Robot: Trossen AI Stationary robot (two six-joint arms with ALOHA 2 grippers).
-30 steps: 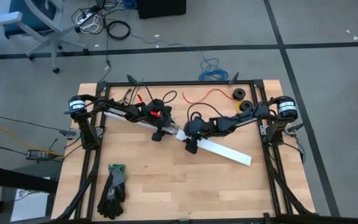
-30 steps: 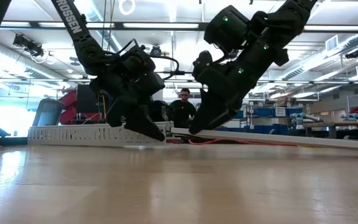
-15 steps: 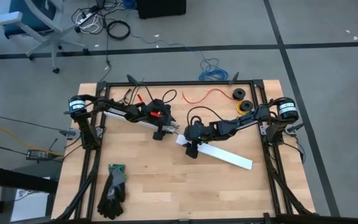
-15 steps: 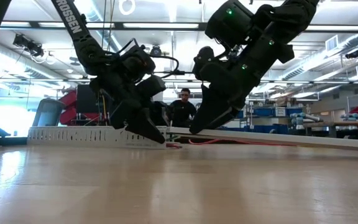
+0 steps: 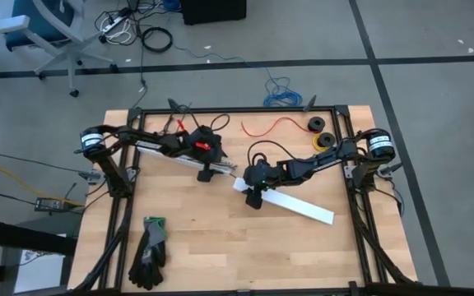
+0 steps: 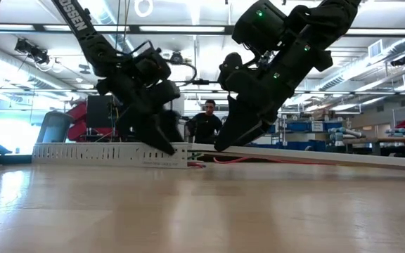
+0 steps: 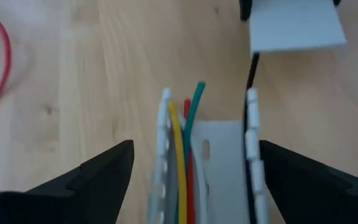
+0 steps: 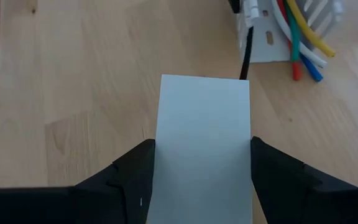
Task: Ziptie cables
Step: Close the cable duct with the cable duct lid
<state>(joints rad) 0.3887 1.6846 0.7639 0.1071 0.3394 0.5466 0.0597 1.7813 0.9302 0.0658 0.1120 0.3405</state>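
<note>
Item: my left gripper (image 7: pixel 191 177), fingers just spread, cables (image 7: pixel 182 134) released in channel (image 7: pixel 219 162); right gripper (image 8: pixel 201 180) clamps lid (image 8: pixel 202 137); ziptie pending.

We see thin coloured cables (image 7: pixel 182 155) cut off by left wrist view's edge; small dark connector hidden.

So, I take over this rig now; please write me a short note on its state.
Left claw: open, over the slotted white channel, holding nothing.
Right claw: closed on the flat white cover strip, near the channel's end.
The cables, coloured wires, lie inside the channel and stick out of its end. A red wire lies at the table's far side, black gloves at the near side.
No ziptie is visible on the cables; tying is left to do.
</note>
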